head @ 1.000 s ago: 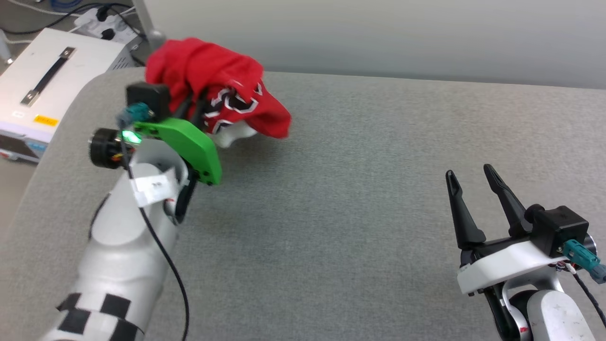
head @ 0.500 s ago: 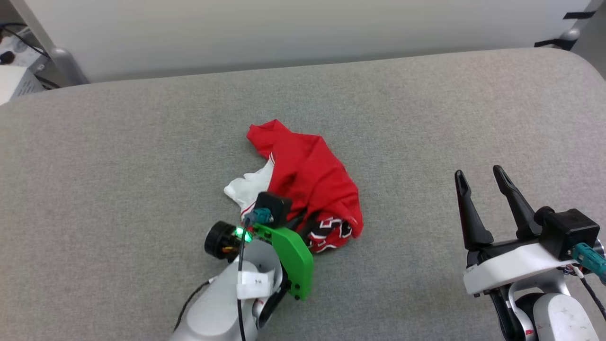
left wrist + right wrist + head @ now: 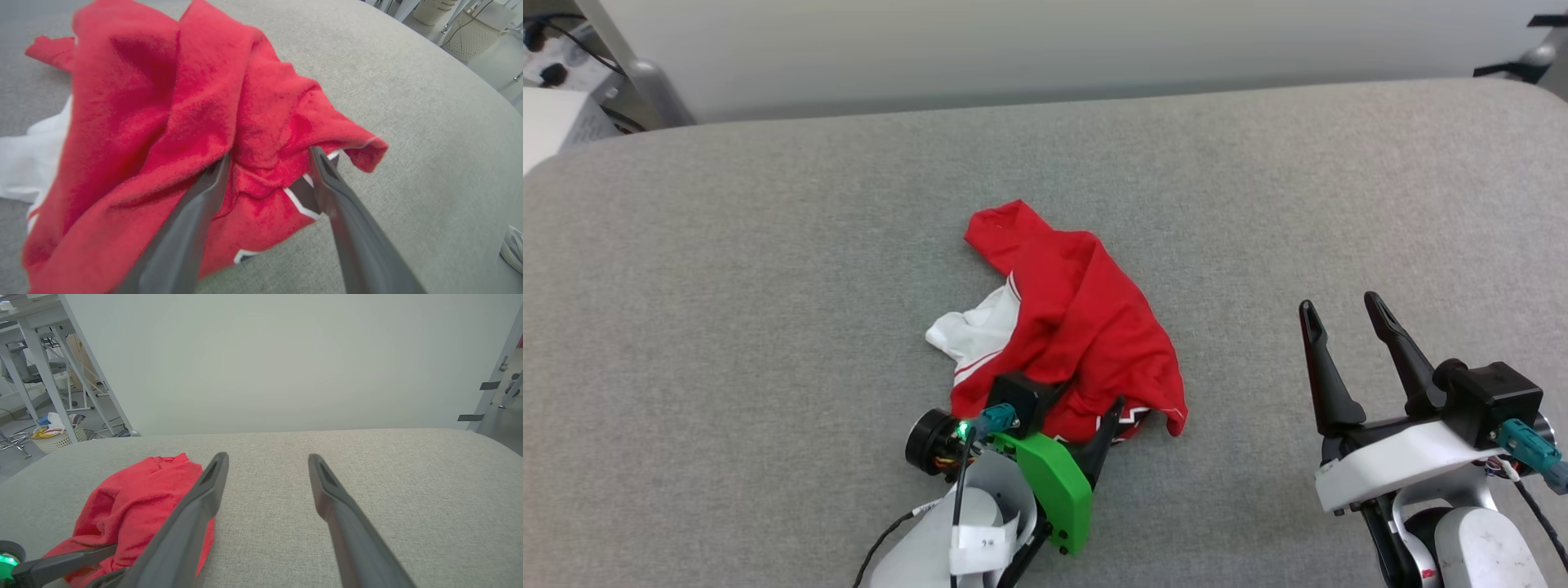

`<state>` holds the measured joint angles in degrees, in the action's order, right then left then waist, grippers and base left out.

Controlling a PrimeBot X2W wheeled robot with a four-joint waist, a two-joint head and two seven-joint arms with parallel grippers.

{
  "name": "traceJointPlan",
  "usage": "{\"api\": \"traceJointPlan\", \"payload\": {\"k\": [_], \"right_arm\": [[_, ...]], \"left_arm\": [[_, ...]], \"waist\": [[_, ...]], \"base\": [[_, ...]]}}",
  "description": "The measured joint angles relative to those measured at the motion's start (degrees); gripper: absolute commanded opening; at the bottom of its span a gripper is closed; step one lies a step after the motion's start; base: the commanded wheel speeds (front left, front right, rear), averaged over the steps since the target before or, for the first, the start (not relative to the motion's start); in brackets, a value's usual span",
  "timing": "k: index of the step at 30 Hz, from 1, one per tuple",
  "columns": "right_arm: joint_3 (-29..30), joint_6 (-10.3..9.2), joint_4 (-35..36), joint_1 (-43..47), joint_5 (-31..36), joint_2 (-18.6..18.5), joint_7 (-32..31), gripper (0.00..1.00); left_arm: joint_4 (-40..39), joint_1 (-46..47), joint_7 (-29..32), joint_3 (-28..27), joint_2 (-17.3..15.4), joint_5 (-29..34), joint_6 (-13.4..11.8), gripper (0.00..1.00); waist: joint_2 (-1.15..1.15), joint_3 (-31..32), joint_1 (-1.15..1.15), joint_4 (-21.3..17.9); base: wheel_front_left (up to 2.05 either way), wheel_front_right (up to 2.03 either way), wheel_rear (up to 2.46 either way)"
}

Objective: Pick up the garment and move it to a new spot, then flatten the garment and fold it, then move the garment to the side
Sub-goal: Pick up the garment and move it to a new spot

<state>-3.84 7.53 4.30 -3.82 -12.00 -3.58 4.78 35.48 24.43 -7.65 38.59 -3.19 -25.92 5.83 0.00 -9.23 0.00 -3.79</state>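
Crumpled in a heap about the middle of the tabletop, well in from the far edge: the garment, mostly plain red side up. Poking out toward the left edge, a white sleeve; at the near hem, a sliver of black-and-white print. Straddling that near fold, the left hand, fingers spread wide, cloth lying loose between them. Off toward the right edge and well apart from the cloth, the right hand, likewise spread wide, holding nothing, above bare surface. Underneath, an even grey woven covering, rounded at the far corners. Beyond the far edge, a plain pale wall. Past the far left corner, slanted metal frame legs and a white basket of oddments on the floor. Past the far right corner, a grey post with strips of black tape.
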Motion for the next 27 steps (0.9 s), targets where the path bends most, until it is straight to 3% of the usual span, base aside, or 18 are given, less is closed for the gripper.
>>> {"api": "traceJointPlan", "payload": {"k": [2,3,8,13,14,19,27], "right_arm": [[0.13,0.0,-0.21,0.06,0.03,-0.01,-0.04,1.0],[0.35,0.0,-0.24,0.38,0.12,-0.07,-0.33,1.0],[0.41,0.0,-0.14,1.9,0.25,-0.44,-1.21,1.0],[0.35,0.0,-0.05,3.0,0.24,-0.45,-1.86,1.0],[0.43,0.0,-0.02,3.65,0.23,-0.42,-2.1,1.0],[1.66,0.0,-0.07,5.6,0.15,-0.29,-2.61,1.0],[2.27,0.0,0.21,7.48,0.14,0.02,-3.28,1.0]], "left_arm": [[-1.53,-0.41,-2.41,-0.22,-0.01,0.18,-0.96,1.0],[-4.22,-1.09,-4.92,-1.15,-0.09,0.78,-2.93,1.0],[-9.78,-3.16,-6.67,-4.31,-1.49,1.93,-5.92,1.0],[-17.0,-6.84,-7.01,-9.94,-3.53,2.72,-9.03,1.0],[-21.62,-9.49,-7.02,-13.45,-4.17,3.55,-10.68,1.0],[-26.57,-14.58,-7.02,-20.65,-6.91,5.42,-12.39,1.0],[-27.39,-18.76,-7.02,-26.68,-11.02,5.16,-13.23,1.0]], "waist": [[0.0,1.09,0.0,0.58],[0.0,2.6,0.0,1.47],[0.0,4.58,0.0,3.22],[0.0,6.38,0.0,4.33],[0.0,7.02,0.0,4.67],[0.0,7.98,0.0,4.79],[0.0,8.85,0.0,4.18]], "base": [[0.0,0.0,0.0],[0.0,0.0,0.0],[0.0,0.0,0.0],[0.0,0.0,0.0],[0.0,0.0,0.0],[0.0,0.0,0.0],[0.0,0.0,0.0]]}}
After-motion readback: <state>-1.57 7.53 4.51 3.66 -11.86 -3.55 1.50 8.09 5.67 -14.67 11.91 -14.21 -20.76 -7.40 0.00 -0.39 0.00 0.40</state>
